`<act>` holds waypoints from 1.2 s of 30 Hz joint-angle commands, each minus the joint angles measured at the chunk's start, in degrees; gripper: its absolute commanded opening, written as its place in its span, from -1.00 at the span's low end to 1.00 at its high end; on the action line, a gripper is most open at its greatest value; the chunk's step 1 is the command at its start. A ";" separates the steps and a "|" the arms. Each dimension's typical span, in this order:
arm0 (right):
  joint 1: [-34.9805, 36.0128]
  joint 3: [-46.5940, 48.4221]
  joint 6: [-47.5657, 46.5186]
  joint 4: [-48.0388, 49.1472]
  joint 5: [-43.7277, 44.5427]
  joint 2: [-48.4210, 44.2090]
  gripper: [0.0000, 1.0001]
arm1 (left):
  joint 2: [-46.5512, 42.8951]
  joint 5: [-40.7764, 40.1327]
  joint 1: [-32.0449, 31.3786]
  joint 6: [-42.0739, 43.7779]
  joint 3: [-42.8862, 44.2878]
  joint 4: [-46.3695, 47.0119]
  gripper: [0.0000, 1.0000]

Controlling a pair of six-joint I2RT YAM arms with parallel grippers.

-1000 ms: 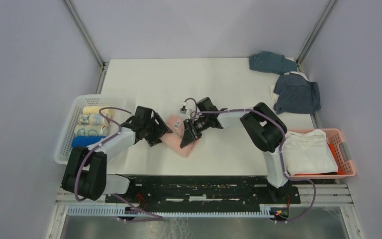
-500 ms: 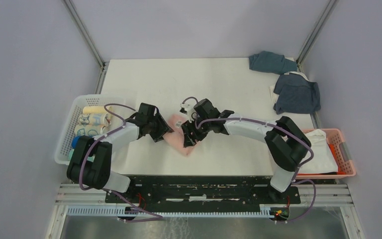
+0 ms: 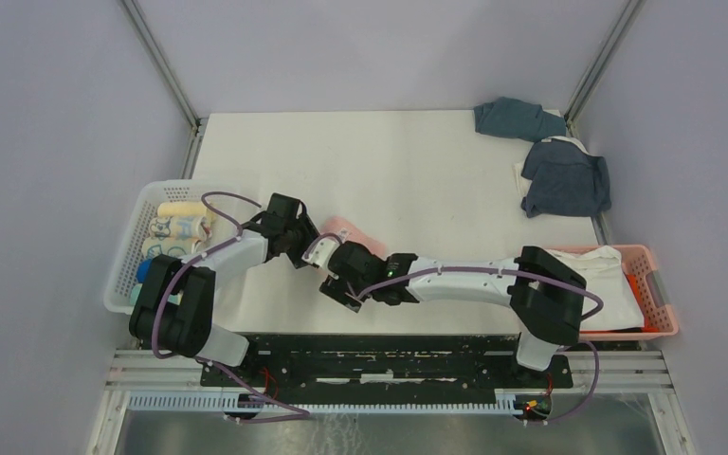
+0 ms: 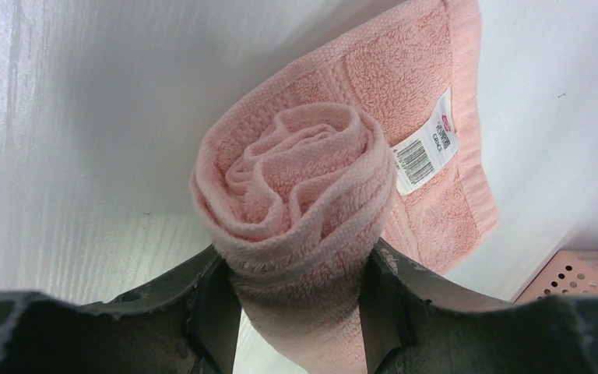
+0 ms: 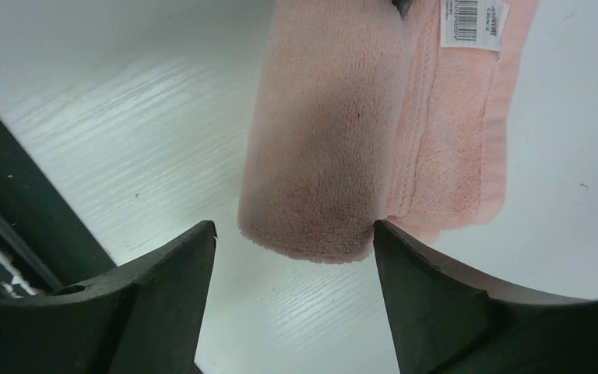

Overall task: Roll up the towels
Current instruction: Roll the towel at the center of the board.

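1. Your pink terry-cloth towel (image 3: 349,228) lies on the white tabletop (image 3: 417,171), close to the near edge and left of centre. It is wound into a tight roll, with a flat tail spread beside it.
2. Your left gripper (image 4: 300,273) is clamped on one end of that roll. Both dark fingers (image 4: 216,312) press into the cloth, and the spiral end faces the wrist camera.
3. Your right gripper (image 5: 294,227) stands with its jaws wide apart at the roll's other end. That end sits between the fingertips, but you cannot tell whether either tip touches it.
4. A white barcode label (image 4: 424,152) shows on the flat tail.
5. At the left edge, a white plastic lattice basket (image 3: 125,261) holds several rolled towels (image 3: 178,227).
6. At the right edge, towards the near corner, a pink plastic lattice basket (image 3: 662,294) holds a folded white towel (image 3: 588,284).
7. In the far right corner lie a crumpled slate-blue towel (image 3: 517,118) and, just nearer you, a crumpled dark navy towel (image 3: 566,178).
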 commanded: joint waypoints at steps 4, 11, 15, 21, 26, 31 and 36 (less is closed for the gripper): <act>4.71 4.13 -5.13 4.44 14.42 5.82 0.63 | 2.05 -6.45 -0.39 3.35 -1.13 -4.32 0.14; 5.27 4.79 -4.93 3.61 18.74 10.93 0.53 | 1.81 -6.50 -0.66 3.10 -1.22 -4.31 0.17; 4.78 3.91 -2.99 1.53 17.01 12.82 0.31 | 1.75 -6.38 -0.71 3.08 -1.22 -3.96 0.19; 0.81 0.12 0.16 -0.87 3.20 10.20 -0.05 | 0.28 -5.54 -0.62 2.19 -1.04 -2.20 0.32; -6.85 -2.50 2.94 0.33 -18.79 6.80 -0.18 | -2.52 -3.23 -0.53 1.40 1.28 -2.02 0.51; -15.00 -3.24 5.68 2.64 -39.68 7.42 -0.23 | -6.76 -1.62 0.07 -1.18 1.35 -2.08 0.69; -20.38 -2.04 9.12 5.46 -55.02 11.87 -0.27 | -11.05 -1.48 0.66 -3.28 -0.84 -2.65 0.75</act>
